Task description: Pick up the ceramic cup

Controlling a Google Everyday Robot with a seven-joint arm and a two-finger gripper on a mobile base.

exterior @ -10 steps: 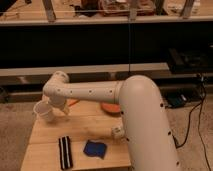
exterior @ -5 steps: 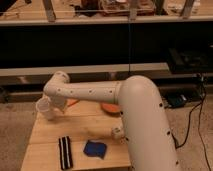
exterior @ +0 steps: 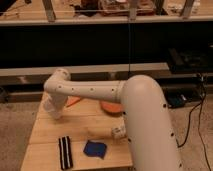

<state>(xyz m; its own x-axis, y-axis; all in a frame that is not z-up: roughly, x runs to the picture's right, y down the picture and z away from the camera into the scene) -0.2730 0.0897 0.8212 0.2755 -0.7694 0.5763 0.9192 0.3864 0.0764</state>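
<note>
The small white ceramic cup (exterior: 47,106) stands at the far left edge of the wooden table (exterior: 80,125). It is pale and partly merges with the arm. My white arm reaches from the right across the table, bends at an elbow (exterior: 60,84) and points down. My gripper (exterior: 54,109) is at the end of it, right at the cup and touching or overlapping it. The top of the cup is hidden by the gripper.
A wide orange bowl (exterior: 111,107) sits at mid-table, partly behind my arm. An orange piece (exterior: 75,101) lies near the elbow. A black-and-white striped object (exterior: 65,152) and a blue cloth (exterior: 95,149) lie at the front. A small white object (exterior: 118,132) lies beside the arm. Dark shelving stands behind.
The gripper end and the cup have shifted slightly to the right and up. The rest of the table's things have not moved.
</note>
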